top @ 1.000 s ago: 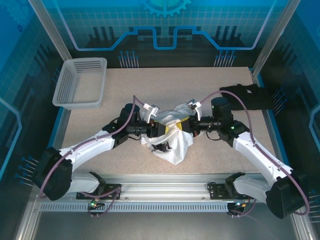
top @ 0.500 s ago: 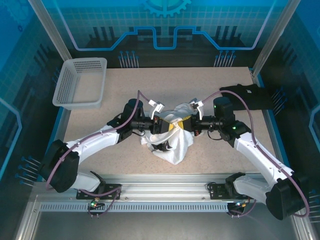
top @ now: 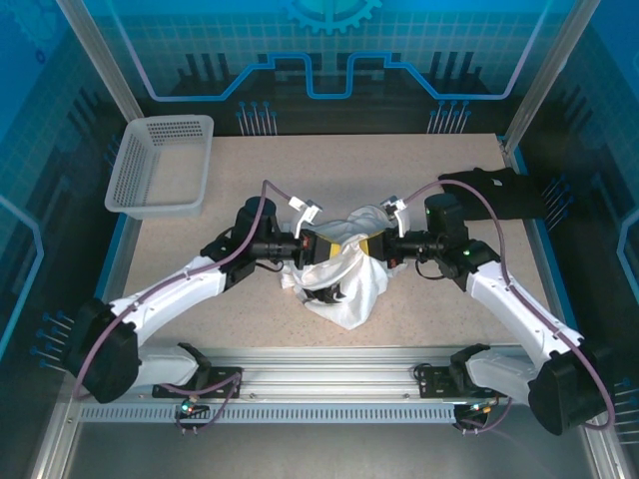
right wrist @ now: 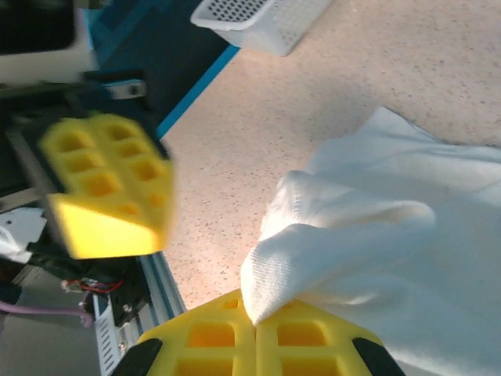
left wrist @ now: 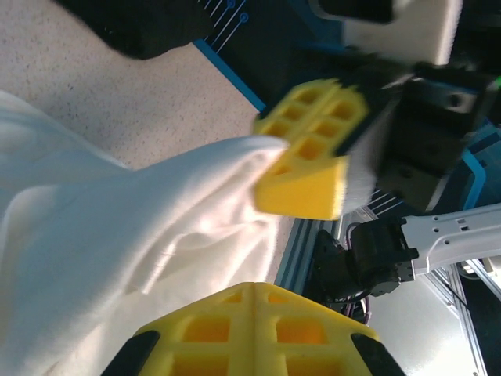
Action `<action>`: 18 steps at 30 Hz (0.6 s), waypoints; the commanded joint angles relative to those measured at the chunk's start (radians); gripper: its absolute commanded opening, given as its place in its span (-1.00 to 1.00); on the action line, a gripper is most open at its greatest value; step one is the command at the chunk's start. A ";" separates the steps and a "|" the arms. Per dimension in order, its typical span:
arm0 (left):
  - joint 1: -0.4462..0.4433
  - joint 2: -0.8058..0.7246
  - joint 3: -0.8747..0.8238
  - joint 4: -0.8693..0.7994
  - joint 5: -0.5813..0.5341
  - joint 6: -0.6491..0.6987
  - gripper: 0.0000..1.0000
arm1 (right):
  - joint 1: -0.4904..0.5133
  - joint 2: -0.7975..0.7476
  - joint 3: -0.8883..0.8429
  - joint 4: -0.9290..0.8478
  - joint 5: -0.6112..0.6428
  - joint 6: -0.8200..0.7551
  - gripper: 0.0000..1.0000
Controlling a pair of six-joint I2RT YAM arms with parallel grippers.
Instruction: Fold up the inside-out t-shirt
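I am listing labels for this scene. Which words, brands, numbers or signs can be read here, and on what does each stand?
None can be read.
The t-shirt is plain white cloth, with no print or tag in view.
The basket and the black garment bear no lettering.
The blue back wall carries only a gear shape and line patterns, no words.

A fixed overhead camera looks down on the table [top: 329,170] from high behind its near edge, while two wrist cameras, close in, face each other across the inside-out t-shirt [left wrist: 117,235].
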 commanded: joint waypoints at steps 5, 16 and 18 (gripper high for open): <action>-0.049 -0.055 0.059 -0.123 -0.140 0.094 -1.00 | 0.047 0.015 0.094 -0.042 0.078 0.033 -1.00; -0.046 0.124 0.098 -0.095 -0.143 0.172 -0.43 | 0.046 -0.004 0.107 -0.055 0.039 0.028 -1.00; -0.044 0.151 0.121 -0.116 -0.152 0.182 -0.38 | 0.046 -0.005 0.105 -0.057 0.039 0.027 -1.00</action>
